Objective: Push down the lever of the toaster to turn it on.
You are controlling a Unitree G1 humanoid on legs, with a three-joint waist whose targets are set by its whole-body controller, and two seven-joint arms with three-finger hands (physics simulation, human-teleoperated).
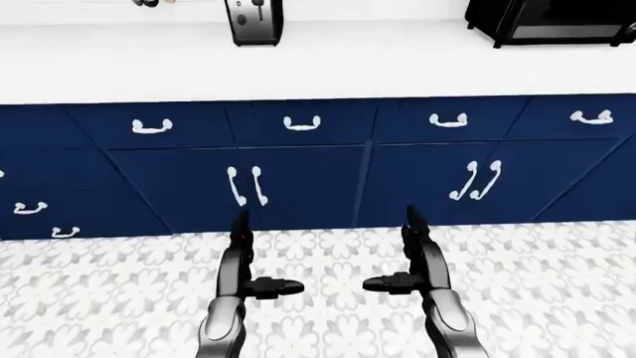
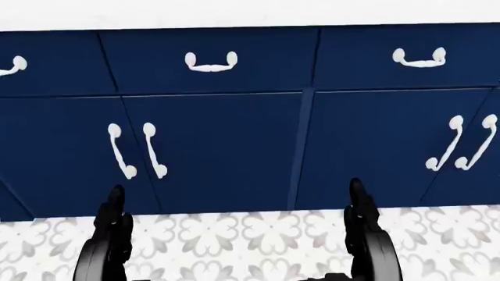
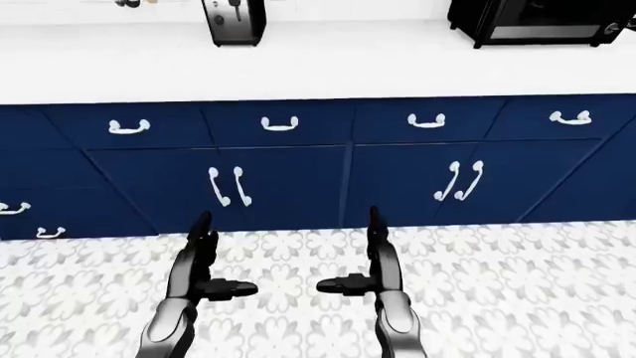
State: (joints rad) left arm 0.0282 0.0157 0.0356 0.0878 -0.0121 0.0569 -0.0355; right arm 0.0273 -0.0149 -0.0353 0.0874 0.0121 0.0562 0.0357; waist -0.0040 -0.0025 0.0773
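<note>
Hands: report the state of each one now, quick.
Left hand: open, fingers extended, holding nothing.
Right hand: open, fingers extended, holding nothing.

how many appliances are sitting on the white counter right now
2. The toaster stands at the top, left of centre in the left-eye view; a black oven sits at the top right. Others may lie outside the frame.

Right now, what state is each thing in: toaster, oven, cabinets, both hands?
Silver toaster with black lever: upright on the white counter, untouched; lever position unclear.
Black toaster oven: door closed.
Navy cabinet doors and drawers: all shut.
Left hand: fingers open, empty.
Right hand: fingers open, empty.
</note>
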